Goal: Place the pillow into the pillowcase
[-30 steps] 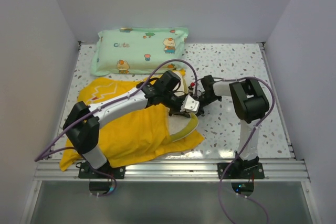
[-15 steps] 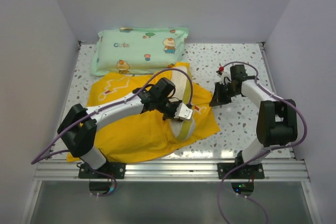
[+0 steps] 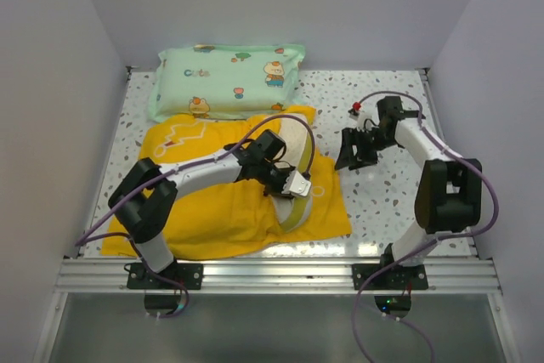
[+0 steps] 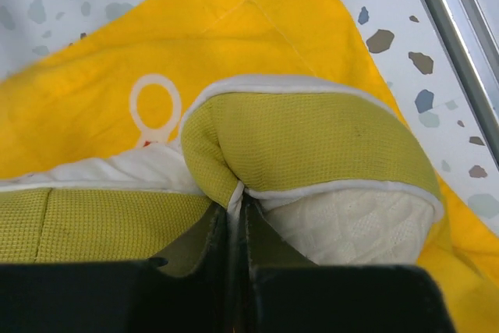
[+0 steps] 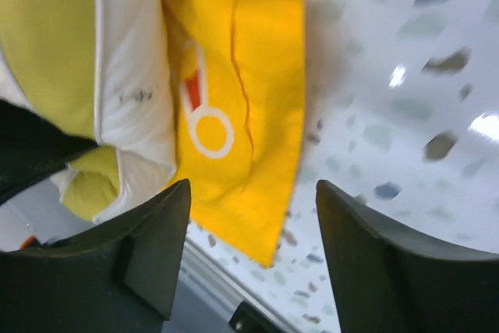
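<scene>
Looking down from the top external camera, the yellow pillowcase (image 3: 200, 214) lies spread over the left and middle of the speckled table (image 3: 391, 210), its back edge touching the mint-green cartoon-print pillow (image 3: 225, 82) at the rear. The pillow (image 3: 295, 135), cream-white with a yellow-green edge band, lies on the right part of the pillowcase with its near end curled up. The left arm crosses its left side, so how far it sits inside the fabric cannot be told. The left gripper (image 3: 294, 185) is on the pillow's curled edge, while the right gripper (image 3: 352, 150) is over bare table just right of the pillowcase, apart from the fabric, with its jaws spread. From the left wrist camera, the left gripper (image 4: 236, 220) has its jaws pressed together, pinching the white piping where the pillow (image 4: 312, 142) folds over on itself. The green mesh band bulges above the fingers (image 4: 209, 239) and textured cream cloth shows at the lower right. The pillowcase (image 4: 257, 44) lies beneath, bearing a white ring mark, with the table (image 4: 437, 76) showing beyond it. From the right wrist camera, the right gripper (image 5: 253, 193) is wide apart and holds nothing. Past its fingers (image 5: 156, 243) hangs an edge of the pillowcase (image 5: 261, 68) with a white circle-and-line mark. Beside it are the white face and green band of the pillow (image 5: 132, 60), and blurred table (image 5: 390, 83) fills the right side.
</scene>
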You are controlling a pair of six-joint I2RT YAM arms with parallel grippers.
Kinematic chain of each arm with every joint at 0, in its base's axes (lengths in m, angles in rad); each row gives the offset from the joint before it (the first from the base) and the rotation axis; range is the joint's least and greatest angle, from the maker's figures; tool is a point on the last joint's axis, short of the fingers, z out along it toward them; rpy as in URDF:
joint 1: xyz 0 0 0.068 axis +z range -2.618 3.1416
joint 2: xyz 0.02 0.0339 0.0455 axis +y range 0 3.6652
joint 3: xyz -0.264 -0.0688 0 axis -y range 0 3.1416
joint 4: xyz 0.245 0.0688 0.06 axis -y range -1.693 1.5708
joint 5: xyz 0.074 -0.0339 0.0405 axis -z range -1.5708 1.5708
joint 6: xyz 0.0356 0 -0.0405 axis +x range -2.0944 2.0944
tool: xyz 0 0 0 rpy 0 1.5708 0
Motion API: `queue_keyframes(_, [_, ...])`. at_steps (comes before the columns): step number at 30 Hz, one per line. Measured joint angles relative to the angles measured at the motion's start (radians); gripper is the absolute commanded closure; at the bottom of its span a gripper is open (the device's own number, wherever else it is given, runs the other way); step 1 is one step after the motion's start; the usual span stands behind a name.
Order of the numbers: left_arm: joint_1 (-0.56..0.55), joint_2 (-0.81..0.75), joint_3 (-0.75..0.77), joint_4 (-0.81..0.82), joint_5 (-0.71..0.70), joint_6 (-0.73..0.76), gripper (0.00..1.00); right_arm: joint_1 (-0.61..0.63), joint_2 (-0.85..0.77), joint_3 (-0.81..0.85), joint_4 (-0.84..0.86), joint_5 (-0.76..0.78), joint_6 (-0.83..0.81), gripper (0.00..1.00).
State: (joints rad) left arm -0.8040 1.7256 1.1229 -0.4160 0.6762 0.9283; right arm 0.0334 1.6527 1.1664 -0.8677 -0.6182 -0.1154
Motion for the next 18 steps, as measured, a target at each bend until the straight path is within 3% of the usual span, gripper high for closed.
queue_keyframes(6, [-0.005,0.004,0.045,-0.159,0.010,0.060,0.89,-0.005,0.209,0.190,0.158,0.027,0.105,0.20])
queue_keyframes(10, [-0.005,0.003,0.042,-0.220,0.010,0.105,0.84,0.041,0.335,0.219,0.271,0.072,0.189,0.13])
queue_keyframes(14, [-0.005,-0.010,0.018,-0.232,0.009,0.120,0.78,0.127,0.372,0.250,0.333,0.095,0.249,0.12])
queue_keyframes(16, [-0.005,-0.011,0.018,-0.237,0.008,0.119,0.75,0.177,0.389,0.267,0.362,0.110,0.266,0.05])
queue_keyframes(18, [-0.005,-0.011,0.017,-0.235,0.008,0.112,0.71,0.222,0.393,0.278,0.368,0.138,0.273,0.04])
